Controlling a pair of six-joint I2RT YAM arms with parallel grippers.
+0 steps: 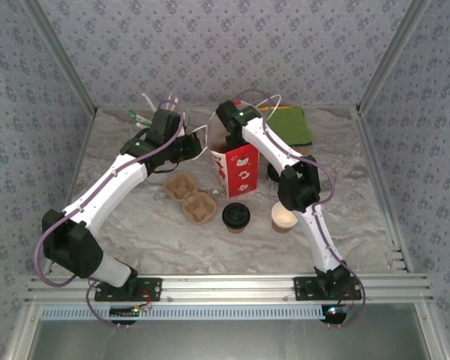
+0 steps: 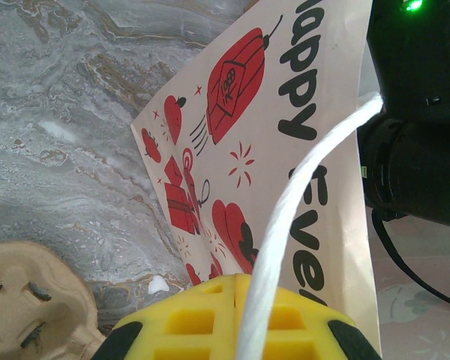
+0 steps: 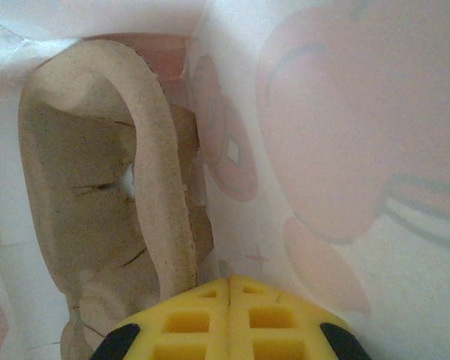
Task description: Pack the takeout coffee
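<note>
My right hand (image 3: 231, 285) is deep inside the bag (image 1: 240, 171), pinched shut with nothing in it. That is where trouble could start. If I pull it out fast or crooked, my arm could drag on the paper wall and tip the bag over. My left hand (image 2: 236, 289) is pinched shut on the white string (image 2: 300, 172) of the bag to hold it up. The string is thin, so it could slip out and the bag would flop. A tray (image 3: 82, 172) stands on its edge inside the bag, just beside my right hand at 9 o'clock. It takes up room, so the coffee might lean on it and spill when it goes in. My right elbow hangs near the open cup (image 1: 283, 217), and a big swing could knock that over. The coffee (image 1: 236, 216) stands upright on the table (image 1: 345, 225) with its black lid on, outside the bag but near it. In the top view it is at 6 o'clock from my right hand and 5 o'clock from my left hand, well apart from both. The other tray (image 1: 189, 196) lies near the coffee at 10 o'clock.
</note>
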